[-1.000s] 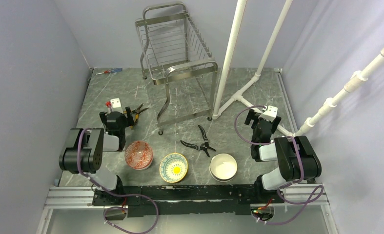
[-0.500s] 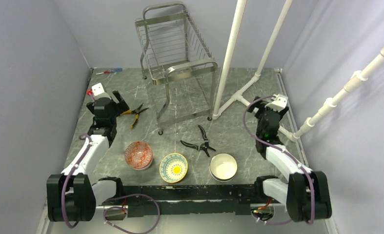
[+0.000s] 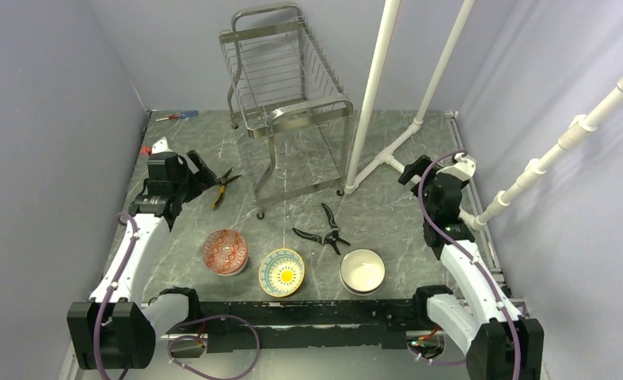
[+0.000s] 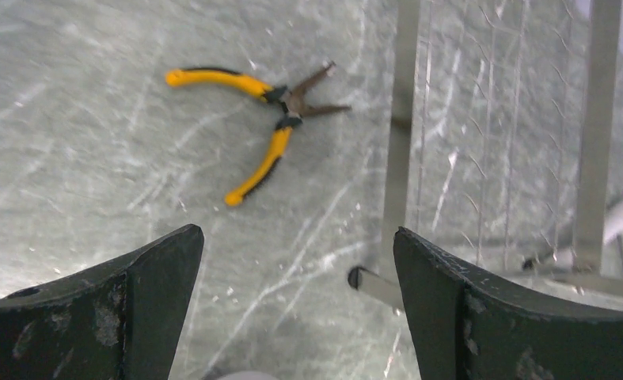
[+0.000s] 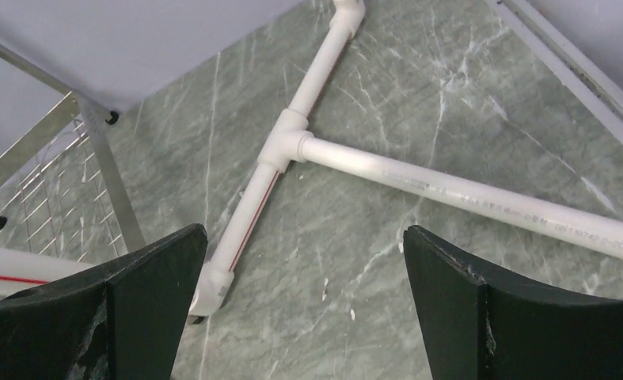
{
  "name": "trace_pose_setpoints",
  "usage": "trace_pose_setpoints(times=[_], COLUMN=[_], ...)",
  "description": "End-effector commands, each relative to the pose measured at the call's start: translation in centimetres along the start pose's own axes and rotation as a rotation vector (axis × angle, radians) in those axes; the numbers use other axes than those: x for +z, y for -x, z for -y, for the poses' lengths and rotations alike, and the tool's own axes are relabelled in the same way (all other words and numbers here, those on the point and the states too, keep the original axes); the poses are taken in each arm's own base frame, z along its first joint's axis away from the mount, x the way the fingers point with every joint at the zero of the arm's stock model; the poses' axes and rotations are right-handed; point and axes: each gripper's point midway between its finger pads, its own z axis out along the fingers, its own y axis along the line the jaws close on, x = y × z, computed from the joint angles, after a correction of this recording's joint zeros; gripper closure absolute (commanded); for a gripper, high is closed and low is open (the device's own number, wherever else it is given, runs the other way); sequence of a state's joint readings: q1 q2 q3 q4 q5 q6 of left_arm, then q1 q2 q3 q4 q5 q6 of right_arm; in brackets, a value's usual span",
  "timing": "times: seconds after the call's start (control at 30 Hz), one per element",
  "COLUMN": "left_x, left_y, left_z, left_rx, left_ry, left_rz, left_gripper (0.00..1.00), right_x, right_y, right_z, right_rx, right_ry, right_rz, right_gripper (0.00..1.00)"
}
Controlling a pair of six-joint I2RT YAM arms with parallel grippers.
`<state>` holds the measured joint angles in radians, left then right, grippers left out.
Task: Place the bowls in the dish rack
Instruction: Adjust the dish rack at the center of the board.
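Three bowls sit in a row near the table's front edge: a red-patterned bowl (image 3: 225, 251), a teal bowl with a yellow centre (image 3: 282, 271) and a plain white bowl (image 3: 362, 270). The tall steel wire dish rack (image 3: 288, 87) stands at the back centre; its leg (image 4: 399, 142) shows in the left wrist view. My left gripper (image 3: 201, 169) is open and empty, raised at the left beside yellow pliers (image 4: 256, 127). My right gripper (image 3: 412, 172) is open and empty, raised at the right over white pipes (image 5: 292, 142).
Black pruning shears (image 3: 328, 229) lie between the rack and the bowls. White pipes (image 3: 375, 95) rise and cross the floor at the right. A red-blue screwdriver (image 3: 176, 115) lies at the back left. Grey walls close in on both sides.
Both arms have risen: the left gripper moved up beside the pliers, the right gripper moved up over the pipes. The bowls have not moved.
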<state>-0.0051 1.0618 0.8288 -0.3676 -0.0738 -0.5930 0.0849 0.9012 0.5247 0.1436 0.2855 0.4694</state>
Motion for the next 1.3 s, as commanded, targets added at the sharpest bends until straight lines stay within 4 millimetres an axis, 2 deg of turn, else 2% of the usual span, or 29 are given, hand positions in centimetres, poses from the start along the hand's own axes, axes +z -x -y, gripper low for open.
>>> trace_pose_setpoints(times=[0.0,0.07,0.23,0.33,0.5,0.67,0.87,1.1,1.17,1.27], left_x=[-2.2,-2.7,-4.1,-4.6,-4.7,-4.8,-6.1,-9.4,-9.9,-9.5], left_y=[-1.6,-2.4,-3.9,-4.7,-6.2,-6.4,-6.0,-3.7,-2.6,-1.7], left_z=[2.3,1.7,0.4,0.8,3.6,6.7,10.5,15.3,16.4,17.4], left_rx=[-0.015,-0.017,0.020,0.040,0.019,0.035,0.152,0.257,0.256,0.259], left_ry=[-0.142,-0.121,-0.068,-0.121,-0.316,-0.522,-0.695,-0.889,-0.931,-0.947], left_rz=[-0.087,-0.123,-0.194,-0.214,-0.251,-0.258,-0.201,-0.069,-0.038,-0.030], left_gripper=[0.04,0.05,0.05,0.05,0.05,0.05,0.05,0.05,0.05,0.05], right_x=[-1.4,-1.8,-3.1,-3.9,-5.6,-7.0,-8.5,-9.9,-10.1,-10.2], right_y=[1.2,0.8,-0.9,-2.7,-5.5,-7.7,-8.6,-8.6,-8.5,-8.6], right_z=[-1.4,-1.9,-4.7,-6.2,-9.1,-11.7,-14.8,-17.5,-18.0,-18.6], right_rx=[0.025,0.023,-0.003,-0.014,0.029,-0.024,-0.073,-0.063,-0.058,-0.064], right_ry=[0.051,0.085,0.266,0.376,0.571,0.672,0.774,0.889,0.909,0.927], right_rz=[-0.026,-0.049,-0.143,-0.225,-0.350,-0.394,-0.403,-0.412,-0.406,-0.411], right_gripper=[0.00,0.00,0.00,0.00,0.00,0.00,0.00,0.02,0.01,0.02])
